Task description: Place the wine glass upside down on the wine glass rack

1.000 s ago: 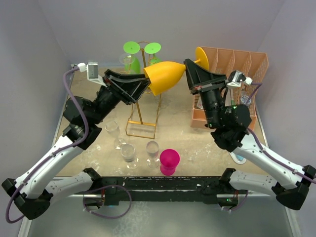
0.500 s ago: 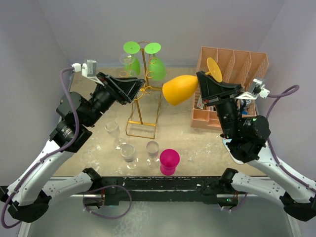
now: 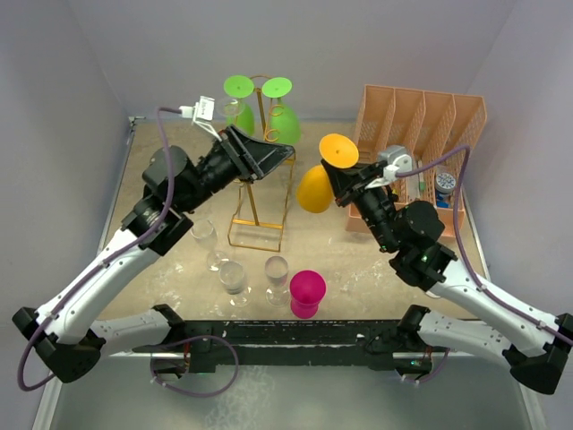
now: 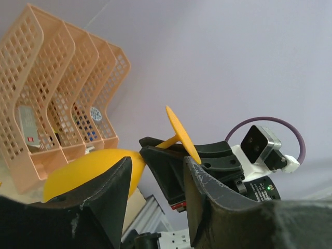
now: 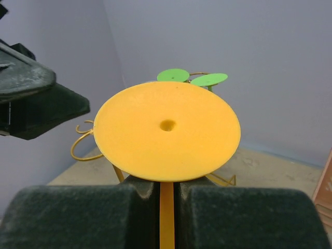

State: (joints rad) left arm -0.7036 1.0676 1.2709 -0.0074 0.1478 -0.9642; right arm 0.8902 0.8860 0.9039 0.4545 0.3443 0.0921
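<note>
R fingers (image 5: 78, 218) on stem (image 5: 166, 215); wrist-cam only

Seven wine glasses (image 3: 313, 190), one gold wire rack (image 3: 255, 219), one peach organizer (image 3: 421, 112)

Two green glasses (image 3: 285, 124) fill the far hooks of the wine glass rack (image 3: 258, 215), and the left gripper (image 3: 285, 154) hangs over its near left side. The right gripper (image 3: 333, 175) with its wine glass (image 3: 313, 190) occupies the gap between rack and peach organizer (image 3: 421, 112). Clear glasses (image 3: 233, 276) and a magenta cup (image 3: 307, 294) stand before the base.
</note>
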